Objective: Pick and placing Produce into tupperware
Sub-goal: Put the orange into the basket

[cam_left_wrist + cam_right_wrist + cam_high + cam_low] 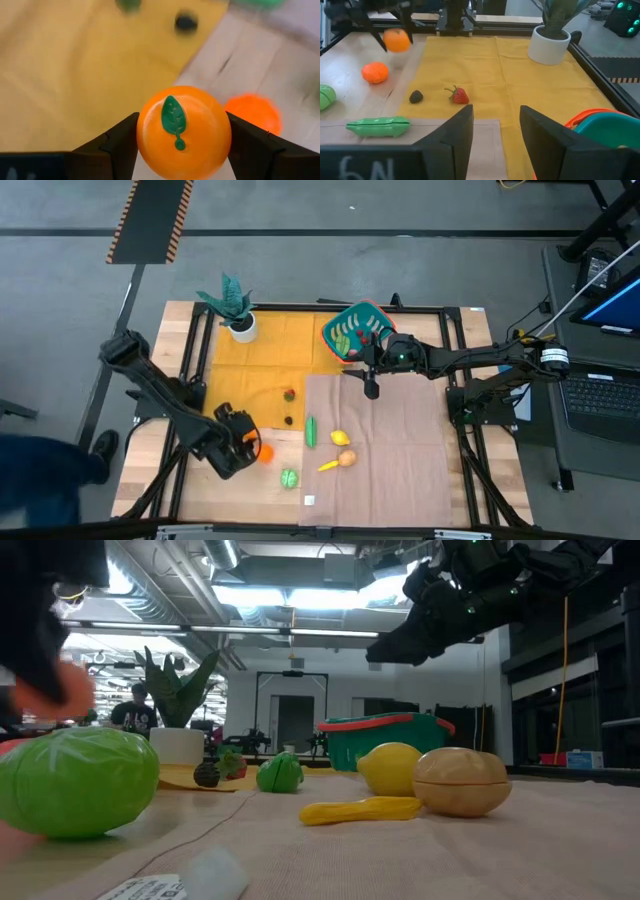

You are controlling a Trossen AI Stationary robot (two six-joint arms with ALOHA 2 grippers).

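The left gripper (pixel 182 137) has its fingers clamped on the orange (pixel 184 131), one dark finger pressed to each side of the fruit, green leaf facing out. It's lifted clear of the table, well away from the tupperware (pixel 354 331) toward the near-left side. Just beyond that held fruit sits a second orange piece (pixel 375 72), bumpy-skinned, lying on the bare wood beside the yellow cloth (pixel 262 358).

Over by the tupperware, the right gripper (pixel 496 131) hovers right next to the container's front corner, fingers apart, nothing between them. The teal tub with its orange-red rim already has some green produce inside.

Between the tupperware and the left gripper, the strawberry (pixel 459 95) and a dark berry (pixel 416 96) rest on the yellow cloth. Farther from the tub, a green pea pod (pixel 311 431), a lemon (pixel 391 769), a potato (pixel 462 782) and a yellow pepper (pixel 362 809) lie on the tan mat (pixel 400 470), with a green cabbage (pixel 78 781) nearest the table's front edge.
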